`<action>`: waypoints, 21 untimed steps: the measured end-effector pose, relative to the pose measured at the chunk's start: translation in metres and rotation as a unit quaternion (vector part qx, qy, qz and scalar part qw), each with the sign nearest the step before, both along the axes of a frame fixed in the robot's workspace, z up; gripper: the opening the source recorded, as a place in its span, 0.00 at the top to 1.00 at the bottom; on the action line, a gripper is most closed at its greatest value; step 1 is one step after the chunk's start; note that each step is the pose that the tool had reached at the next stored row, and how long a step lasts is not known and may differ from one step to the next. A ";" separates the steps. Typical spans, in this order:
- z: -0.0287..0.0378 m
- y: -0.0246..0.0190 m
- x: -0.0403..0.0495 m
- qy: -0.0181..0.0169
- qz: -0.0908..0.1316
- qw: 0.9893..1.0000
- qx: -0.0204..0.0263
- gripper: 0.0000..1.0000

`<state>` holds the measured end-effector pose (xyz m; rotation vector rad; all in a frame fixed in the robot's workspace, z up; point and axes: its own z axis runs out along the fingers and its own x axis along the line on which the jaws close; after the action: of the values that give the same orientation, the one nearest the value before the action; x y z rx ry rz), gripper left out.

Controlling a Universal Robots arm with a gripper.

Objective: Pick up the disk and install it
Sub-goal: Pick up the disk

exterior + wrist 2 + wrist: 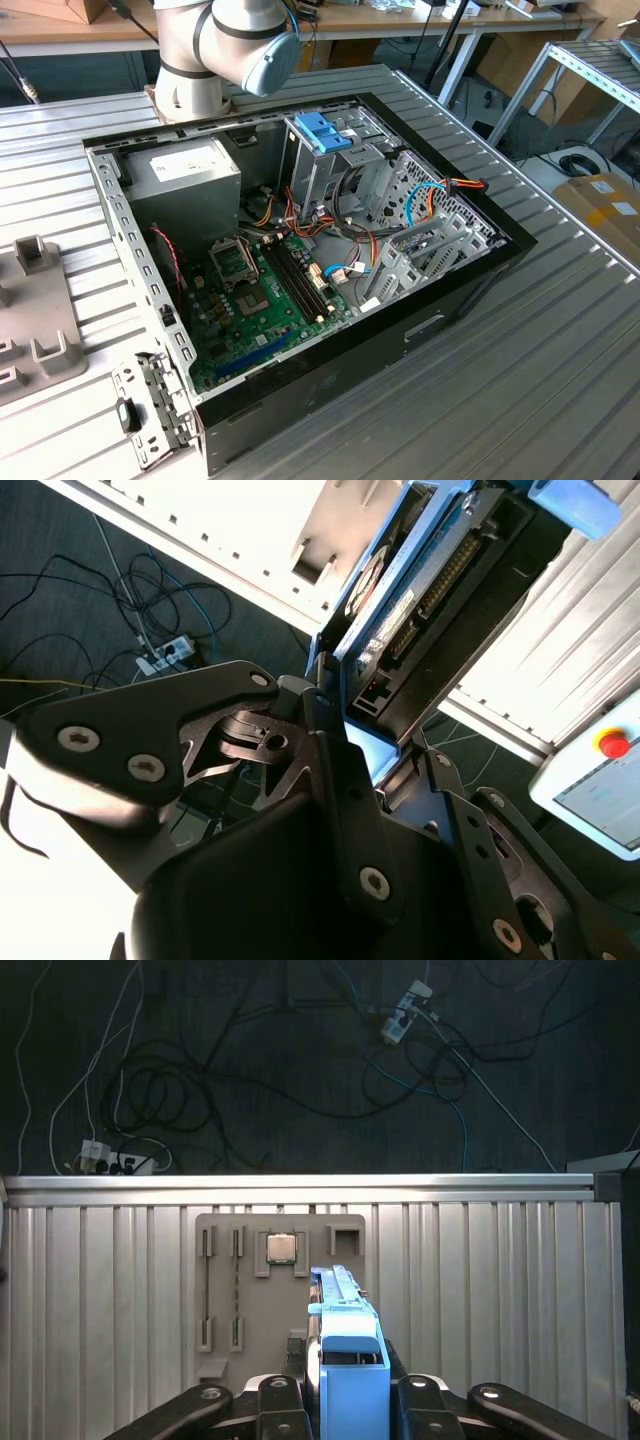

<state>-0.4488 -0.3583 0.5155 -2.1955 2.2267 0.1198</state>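
In the first wrist view my gripper (346, 1405) is shut on the disk (343, 1312), whose light-blue carrier stands up between the two black fingers (280, 1400). It hangs above the ribbed metal table, over a grey fixture plate (220, 1270). The second wrist view shows the disk (405, 605) edge-on, with its grey metal body, connectors and blue rail, clamped in the gripper (368, 752). In the exterior view the arm (230, 40) rises behind the open computer case (150, 290), with the upright metal drive cage (320, 170) inside it.
A blue plastic handle piece (325, 130) tops the drive cage. Motherboard (260, 290), power supply (185, 175) and loose cables lie in the case. The fixture plate holds a processor chip (281, 1248). Cables and power strips (110, 1155) lie on the floor beyond the table edge.
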 end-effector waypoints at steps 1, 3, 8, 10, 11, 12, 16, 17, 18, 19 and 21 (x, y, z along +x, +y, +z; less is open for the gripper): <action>0.0000 -0.0002 0.0002 0.000 0.000 1.000 0.000 0.63; 0.0000 -0.0008 0.0005 0.000 0.000 1.000 0.000 0.63; 0.0000 -0.0021 0.0010 0.000 0.000 1.000 0.000 0.63; 0.0000 -0.0024 0.0011 0.000 0.000 1.000 0.000 0.63; 0.0000 -0.0026 0.0012 0.000 0.000 1.000 0.000 0.63; 0.0000 -0.0027 0.0013 0.000 0.000 1.000 0.000 0.63; 0.0000 -0.0033 0.0015 0.000 0.000 1.000 0.000 0.63; 0.0000 -0.0034 0.0016 0.000 0.000 1.000 0.000 0.63; 0.0000 -0.0036 0.0016 0.000 0.000 1.000 0.000 0.63; 0.0000 -0.0037 0.0017 0.000 0.000 1.000 0.000 0.63; 0.0000 -0.0041 0.0018 0.000 0.000 1.000 0.000 0.63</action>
<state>-0.4470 -0.3624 0.5155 -2.1955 2.2267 0.1198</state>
